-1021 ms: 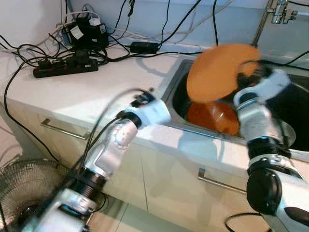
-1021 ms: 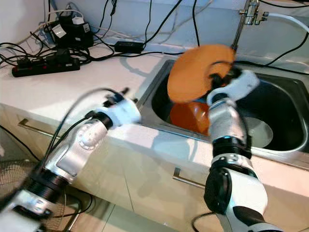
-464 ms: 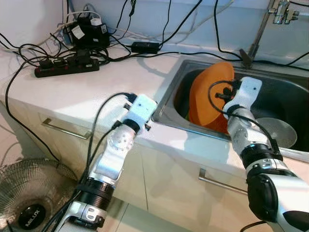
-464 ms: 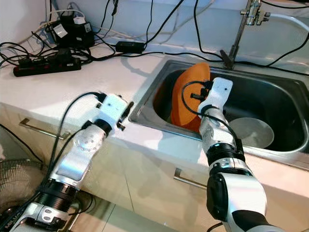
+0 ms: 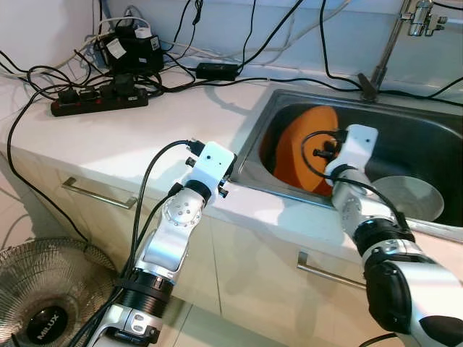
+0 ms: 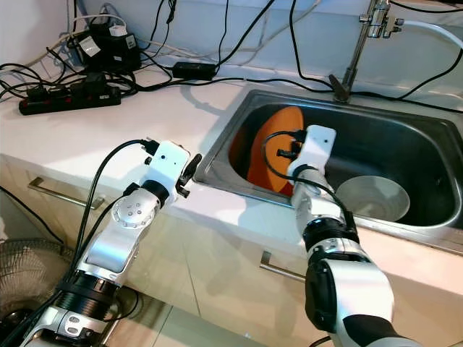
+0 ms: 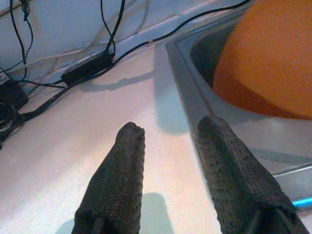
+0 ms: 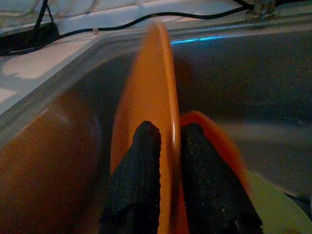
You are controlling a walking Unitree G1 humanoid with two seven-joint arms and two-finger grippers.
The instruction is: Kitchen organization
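An orange plate (image 5: 304, 144) stands on edge, leaning inside the left part of the steel sink (image 5: 255, 134). My right gripper (image 8: 170, 129) reaches down into the sink and is shut on the plate's rim (image 8: 163, 73), one black finger on each face. A second orange dish (image 8: 212, 126) lies just behind the held plate. My left gripper (image 7: 168, 129) hovers open and holding nothing over the white counter (image 5: 145, 137), close to the sink's left rim.
A grey bowl (image 5: 409, 199) sits in the sink's right part, near the front rim. A power strip (image 5: 98, 101) and tangled cables cover the counter's back left. A floor fan (image 5: 40, 303) stands below by the drawer fronts.
My right gripper has brought the orange plate down from above the sink into the basin. My left arm has turned its gripper and settled at the counter's edge.
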